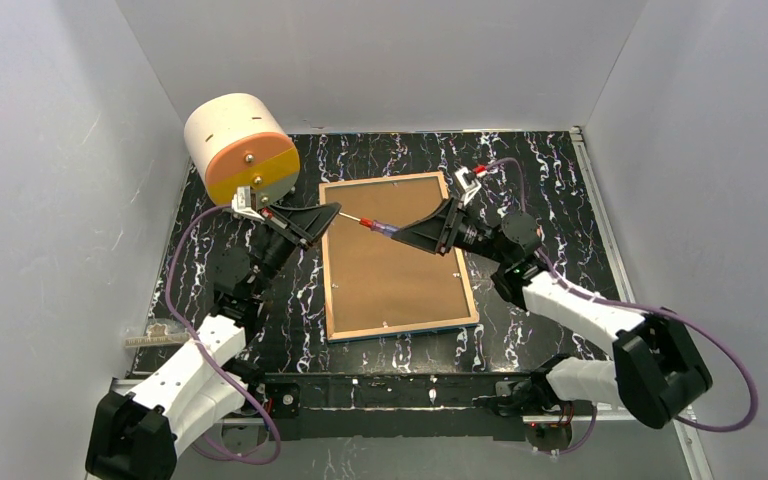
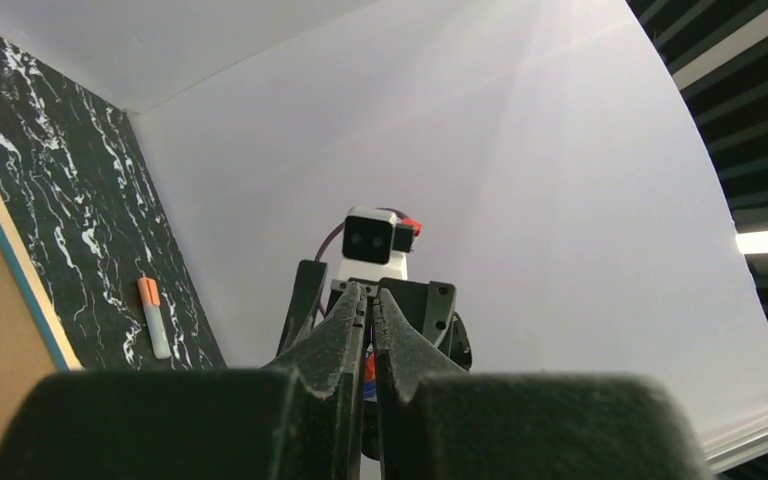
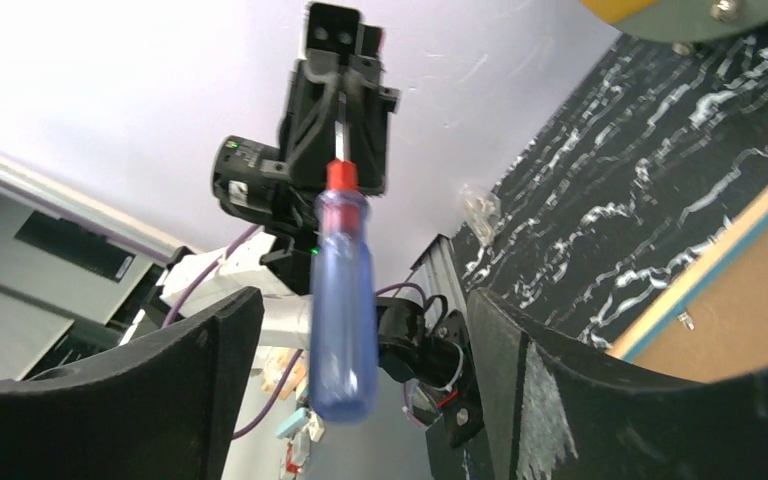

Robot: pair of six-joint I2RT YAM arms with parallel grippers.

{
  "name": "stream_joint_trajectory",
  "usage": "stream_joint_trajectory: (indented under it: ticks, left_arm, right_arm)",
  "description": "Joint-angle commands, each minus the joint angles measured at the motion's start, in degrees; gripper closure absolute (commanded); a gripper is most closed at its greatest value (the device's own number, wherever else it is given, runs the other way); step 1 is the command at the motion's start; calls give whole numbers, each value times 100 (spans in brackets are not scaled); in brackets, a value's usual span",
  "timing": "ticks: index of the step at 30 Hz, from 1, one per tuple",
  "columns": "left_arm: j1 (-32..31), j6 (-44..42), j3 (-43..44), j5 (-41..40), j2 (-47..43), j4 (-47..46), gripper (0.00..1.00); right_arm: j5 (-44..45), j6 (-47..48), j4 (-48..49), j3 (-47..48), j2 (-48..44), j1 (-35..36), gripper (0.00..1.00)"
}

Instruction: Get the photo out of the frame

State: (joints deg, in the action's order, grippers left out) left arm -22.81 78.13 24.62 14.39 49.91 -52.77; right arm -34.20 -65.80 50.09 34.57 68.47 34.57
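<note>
The frame (image 1: 401, 333) lies face down on the black marbled mat, with its thin blue edge and light wooden edging showing around the brown backing board (image 1: 395, 265). The photo is hidden under that board. Above the board's upper part, a screwdriver (image 1: 372, 226) with a blue handle and red collar hangs level between the arms. My left gripper (image 1: 334, 211) is shut on its metal shaft (image 3: 339, 125). My right gripper (image 1: 396, 233) is open, and its fingers stand either side of the blue handle (image 3: 343, 300) without touching it. The left wrist view shows the left gripper (image 2: 370, 292) pinched together.
A white drum with an orange and yellow face (image 1: 240, 147) hangs over the mat's back left corner. An orange and grey marker (image 2: 153, 318) lies on the mat near the wall. A clear plastic piece (image 1: 156, 335) sits at the left edge. White walls enclose three sides.
</note>
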Motion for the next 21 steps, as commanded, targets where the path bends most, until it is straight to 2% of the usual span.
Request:
stream_joint_trajectory:
  ticks: [1, 4, 9, 15, 21]
  left_arm:
    - [-58, 158, -82, -249, -87, -329, 100]
    - [-60, 234, -191, -424, -127, -371, 100]
    - [-63, 389, -324, -604, -91, -582, 100]
    - [-66, 459, -457, -628, -43, -708, 100]
    - [-66, 449, -485, -692, -14, -717, 100]
  right_arm:
    - [-368, -379, 1440, 500, 489, 3, 19]
    - [-539, -413, 1515, 810, 835, 10, 27]
    - [-496, -616, 1795, 667, 1005, 31, 29]
    - [-503, -566, 1744, 701, 1092, 63, 40]
    - [-442, -311, 1219, 955, 1194, 202, 41]
